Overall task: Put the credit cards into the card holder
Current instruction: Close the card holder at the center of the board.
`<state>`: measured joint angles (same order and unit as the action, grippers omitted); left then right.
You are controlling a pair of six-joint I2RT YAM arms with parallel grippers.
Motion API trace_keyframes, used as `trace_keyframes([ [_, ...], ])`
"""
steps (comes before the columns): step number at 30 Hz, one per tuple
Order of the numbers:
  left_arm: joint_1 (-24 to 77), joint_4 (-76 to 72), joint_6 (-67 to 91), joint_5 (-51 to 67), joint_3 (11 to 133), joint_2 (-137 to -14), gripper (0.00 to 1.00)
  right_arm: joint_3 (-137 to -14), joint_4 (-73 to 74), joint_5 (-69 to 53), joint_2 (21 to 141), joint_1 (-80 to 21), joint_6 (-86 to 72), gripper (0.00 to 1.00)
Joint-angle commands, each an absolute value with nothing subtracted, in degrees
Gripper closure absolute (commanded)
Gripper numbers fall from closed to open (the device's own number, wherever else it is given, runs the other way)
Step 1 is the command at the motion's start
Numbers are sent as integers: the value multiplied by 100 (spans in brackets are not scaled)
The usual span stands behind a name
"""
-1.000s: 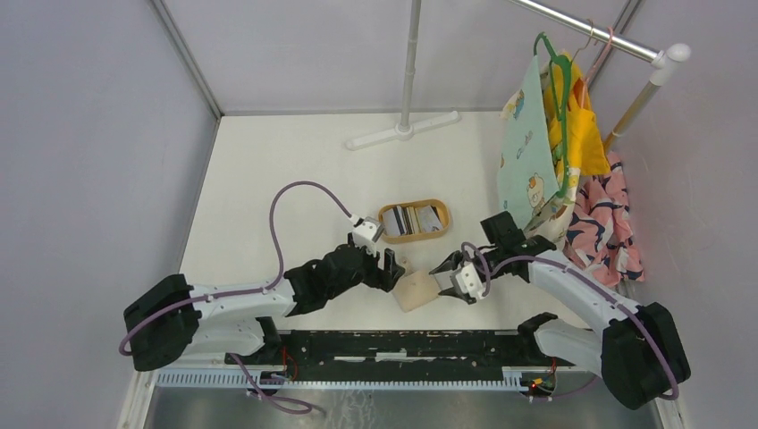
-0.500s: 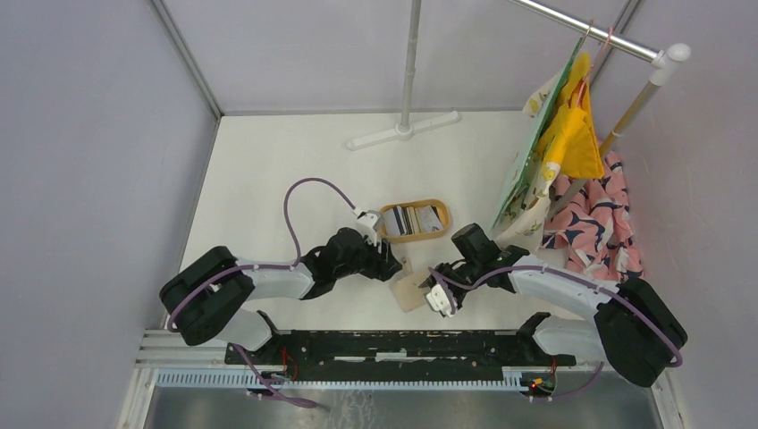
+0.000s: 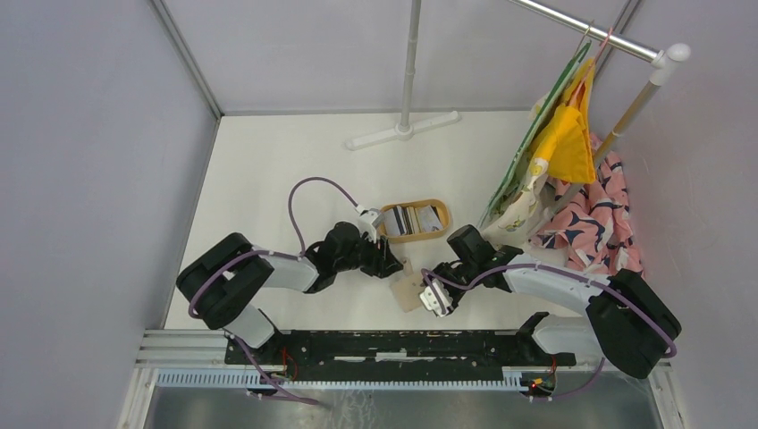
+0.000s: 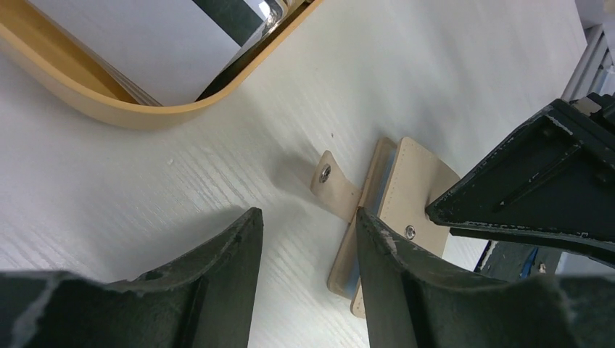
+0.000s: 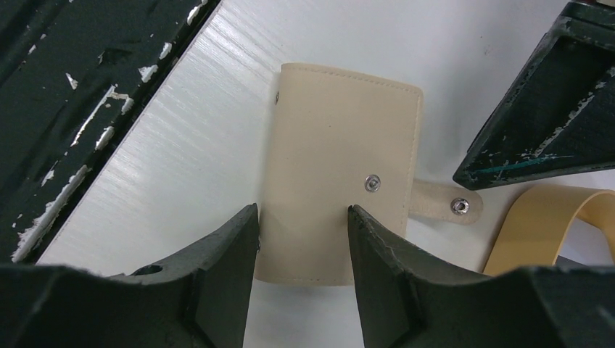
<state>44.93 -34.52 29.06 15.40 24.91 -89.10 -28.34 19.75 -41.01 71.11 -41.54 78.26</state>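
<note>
The card holder [image 3: 413, 291], a shut beige wallet with a snap strap, lies flat between both grippers. My left gripper [image 3: 391, 265] is open just left of it. In the left wrist view its jaws [image 4: 304, 233] frame bare table, with the strap [image 4: 331, 183] just ahead and one finger [image 4: 373, 246] over the card holder's [image 4: 410, 192] edge. My right gripper [image 3: 436, 299] is open low over its near end [image 5: 341, 130], with the jaws [image 5: 301, 221] apart and nothing held. The credit cards [image 3: 413, 219] lie in the oval wooden tray [image 3: 416, 239].
A clothes rack with hanging garments [image 3: 554, 152] stands at the right, close to the right arm. A white stand base [image 3: 404, 134] lies at the back. The black rail [image 3: 393, 344] runs along the near edge. The tray rim [image 4: 109, 109] is close to the left gripper.
My left gripper has moved toward the card holder's strap and its jaws have narrowed. The right gripper came down over the card holder. The hanging clothes swung.
</note>
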Motion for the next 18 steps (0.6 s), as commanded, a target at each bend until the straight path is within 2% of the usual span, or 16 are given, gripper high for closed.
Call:
trace_keyframes([
  [1, 4317, -4105, 2761, 2146, 2619, -9189, 45, -2839, 1880, -3889, 7137, -4192, 7833, 46],
  [12, 4099, -4675, 2957, 2888, 2771, -9778, 61, -2843, 1933, -3639, 7163, -4194, 7909, 49],
  [18, 3932, -4912, 3081, 3088, 2614, -9767, 62, -2859, 1956, -3617, 7164, -4187, 7910, 49],
])
